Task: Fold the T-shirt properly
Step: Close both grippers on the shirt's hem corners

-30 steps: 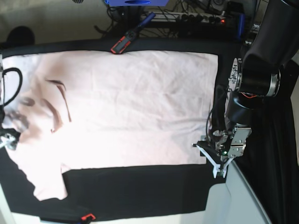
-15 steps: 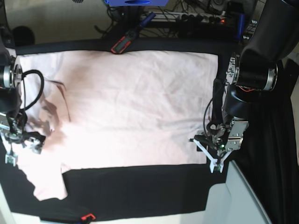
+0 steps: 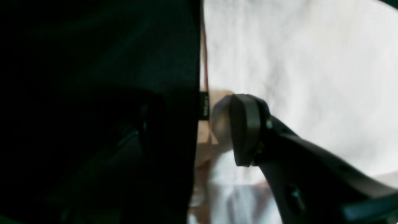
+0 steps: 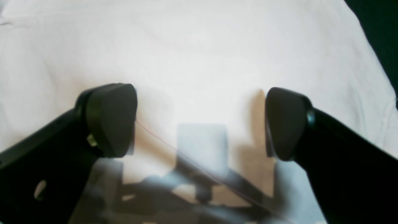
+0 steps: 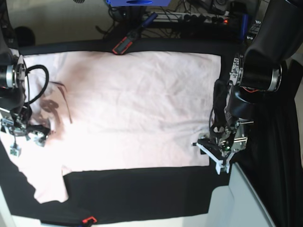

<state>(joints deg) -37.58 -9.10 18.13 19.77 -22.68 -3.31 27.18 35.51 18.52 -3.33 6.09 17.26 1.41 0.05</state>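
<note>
The pale pink T-shirt [image 5: 137, 104] lies spread flat and wrinkled on the black table cloth [image 5: 142, 189], with a sleeve at the lower left. My left gripper [image 5: 209, 156] hovers at the shirt's lower right corner. In the left wrist view it [image 3: 192, 130] stands open astride the shirt's edge, one finger [image 3: 245, 130] over the pink fabric [image 3: 295, 77], the other lost in the dark cloth. My right gripper [image 5: 27, 142] is above the shirt's left end near the collar. The right wrist view shows it [image 4: 199, 121] wide open just above plain fabric [image 4: 199, 46], holding nothing.
A red and black hand tool [image 5: 124, 45] lies at the table's far edge beside a blue clamp. A power strip and cables run along the back. A white surface [image 5: 248, 203] borders the front right. A small red and black item [image 5: 89, 220] sits at the front edge.
My right arm has come into view from the left and moved over the shirt's left end. My left gripper has shifted slightly left and up, toward the shirt's corner.
</note>
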